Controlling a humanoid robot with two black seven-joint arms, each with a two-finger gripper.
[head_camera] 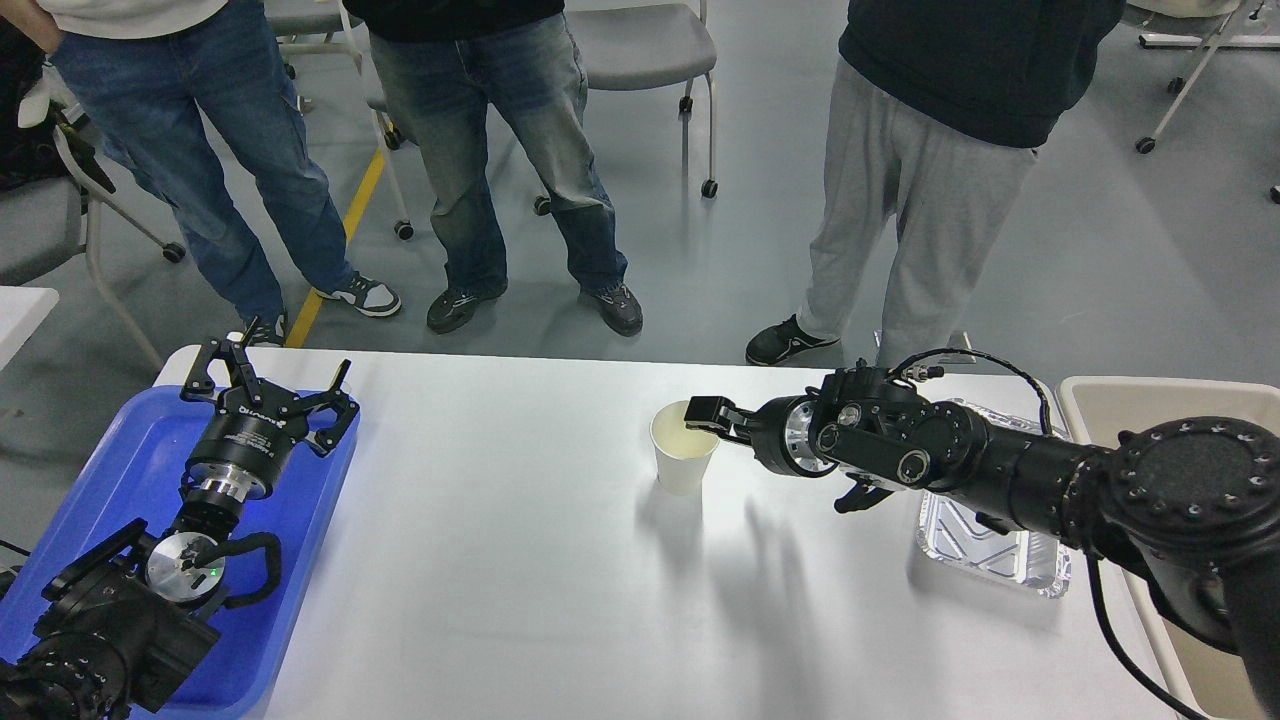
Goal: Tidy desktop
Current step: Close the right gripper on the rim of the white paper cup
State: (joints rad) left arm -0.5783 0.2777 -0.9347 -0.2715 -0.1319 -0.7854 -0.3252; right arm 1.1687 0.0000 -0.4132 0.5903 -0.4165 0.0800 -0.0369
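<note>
The white desktop (520,560) fills the middle of the head view. A white paper cup (683,450) stands upright on it, right of centre. My right gripper (712,416) reaches in from the right and is at the cup's right rim, with one dark finger (703,409) over the rim. I cannot tell its two fingers apart or whether they pinch the cup's wall. My left gripper (275,385) is open and empty, held over the far end of a blue plastic tray (300,560) at the table's left.
A silver foil tray (985,555) lies on the table under my right forearm. A beige rectangular bin (1130,400) stands off the table's right edge. Three people stand close behind the table's far edge, with chairs behind them.
</note>
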